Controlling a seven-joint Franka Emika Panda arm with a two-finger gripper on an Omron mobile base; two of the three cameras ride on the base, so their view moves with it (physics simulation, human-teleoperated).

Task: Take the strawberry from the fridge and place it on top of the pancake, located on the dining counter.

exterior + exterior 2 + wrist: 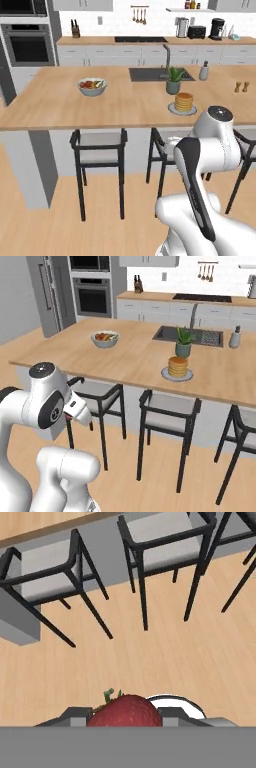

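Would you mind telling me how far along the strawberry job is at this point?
Done: the strawberry is out of the fridge and sits gripped in the tool. In hand: the arm carries it low, above the floor by the stools. Left: lift it over the dining counter and set it on the pancake, whose top is bare.

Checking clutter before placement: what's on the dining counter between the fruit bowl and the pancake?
Nothing. In the right base view, bare wood top runs from the fruit bowl to the pancake; the potted plant stands behind that line on the dining counter.
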